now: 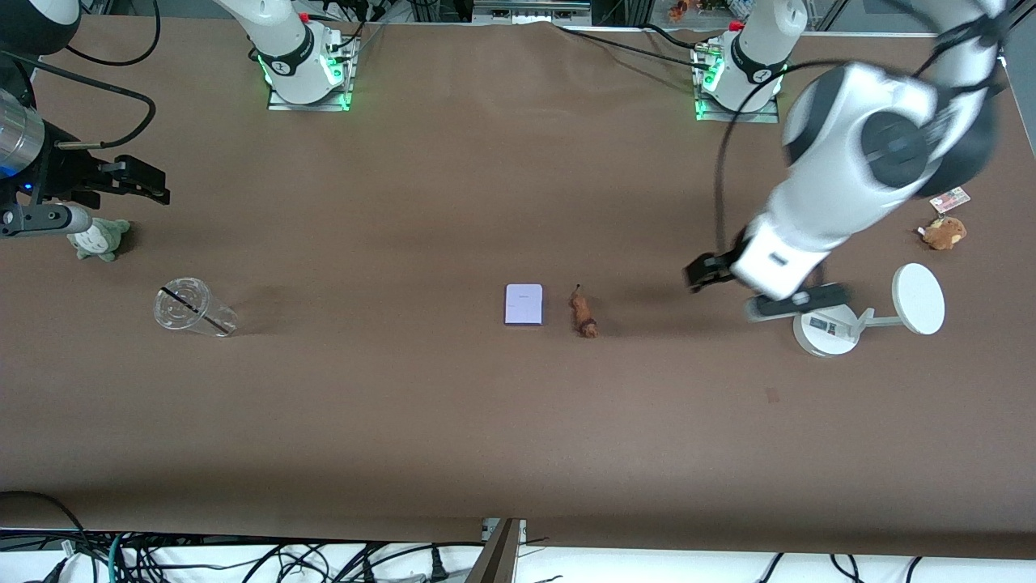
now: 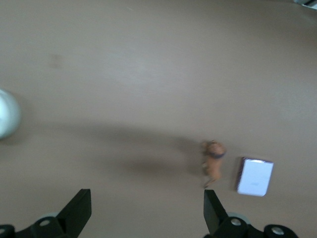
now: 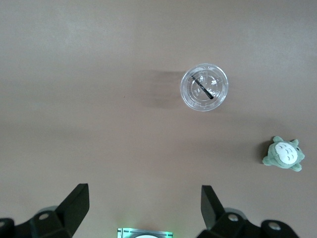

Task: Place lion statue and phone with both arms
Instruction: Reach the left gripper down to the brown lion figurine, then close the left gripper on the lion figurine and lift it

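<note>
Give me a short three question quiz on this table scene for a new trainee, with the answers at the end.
1. True or false: the phone and the lion statue lie side by side, apart from each other.
2. Which end effector is over the white stand? A) left B) right
3. What stands nearer the front camera than the grey-green plush toy?

Key:
1. True.
2. A, the left end effector; it is open and empty. The right end effector, also open, waits at its own end of the table.
3. The clear plastic cup.
</note>
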`<action>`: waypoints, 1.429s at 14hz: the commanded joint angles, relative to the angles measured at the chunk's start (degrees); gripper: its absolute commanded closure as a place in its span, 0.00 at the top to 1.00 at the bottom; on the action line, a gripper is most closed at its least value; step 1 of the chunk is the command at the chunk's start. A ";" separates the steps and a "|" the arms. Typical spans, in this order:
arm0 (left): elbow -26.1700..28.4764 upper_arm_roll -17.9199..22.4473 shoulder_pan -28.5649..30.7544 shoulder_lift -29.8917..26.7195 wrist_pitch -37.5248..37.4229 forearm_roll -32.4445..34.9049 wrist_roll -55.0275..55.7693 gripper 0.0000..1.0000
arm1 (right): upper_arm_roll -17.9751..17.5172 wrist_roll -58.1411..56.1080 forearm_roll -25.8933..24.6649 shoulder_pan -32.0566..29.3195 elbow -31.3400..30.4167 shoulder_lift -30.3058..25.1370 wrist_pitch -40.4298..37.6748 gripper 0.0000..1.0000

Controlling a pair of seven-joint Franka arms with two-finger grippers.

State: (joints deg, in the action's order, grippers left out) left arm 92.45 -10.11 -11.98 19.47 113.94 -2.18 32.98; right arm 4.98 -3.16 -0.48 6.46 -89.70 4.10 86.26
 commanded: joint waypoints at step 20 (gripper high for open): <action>-3.33 0.36 -14.83 24.04 21.50 18.87 25.56 0.91 | -0.15 -0.09 -0.66 0.13 1.01 0.38 -0.31 1.00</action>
State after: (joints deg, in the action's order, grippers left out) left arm 90.82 -10.27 -26.21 42.86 135.50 14.73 57.28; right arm 4.98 -3.16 -0.49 6.49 -89.66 4.13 86.28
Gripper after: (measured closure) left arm 0.004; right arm 0.000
